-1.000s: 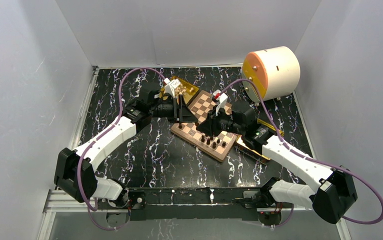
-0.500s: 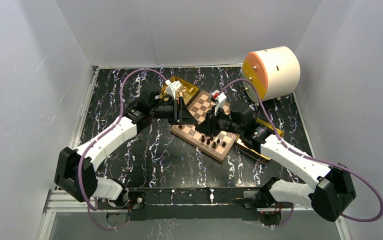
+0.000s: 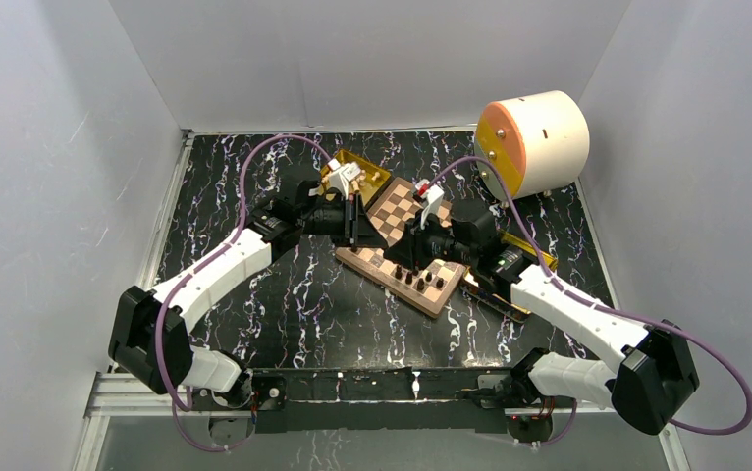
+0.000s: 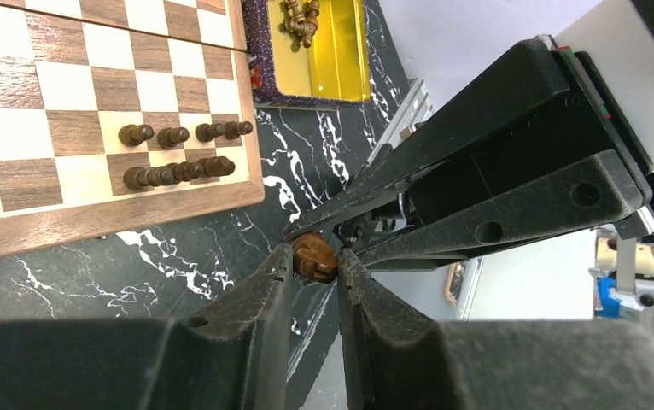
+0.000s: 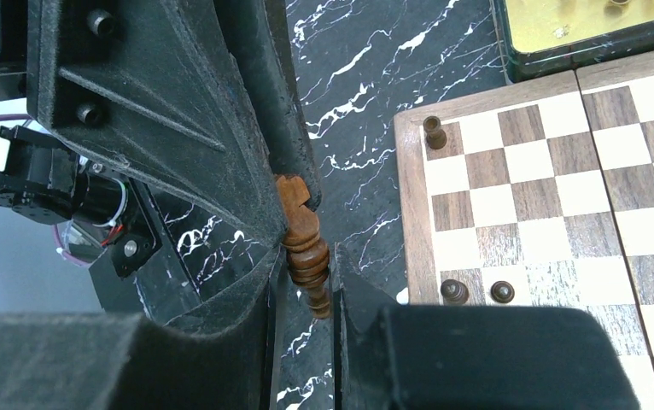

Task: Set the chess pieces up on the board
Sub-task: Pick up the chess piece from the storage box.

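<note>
Your left gripper (image 4: 315, 261) and right gripper (image 5: 304, 275) both clamp the same dark brown chess piece (image 5: 305, 243), near the board (image 5: 410, 184) where other dark pieces (image 4: 178, 171) stand.

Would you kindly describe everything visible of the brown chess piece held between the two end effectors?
The brown chess piece is glossy reddish-brown turned wood, with stacked rings and a notched head. The right end effector pinches its ringed end and the left end effector its head end, each touching it on both sides. It hangs beside the board, over the marbled table.
</note>
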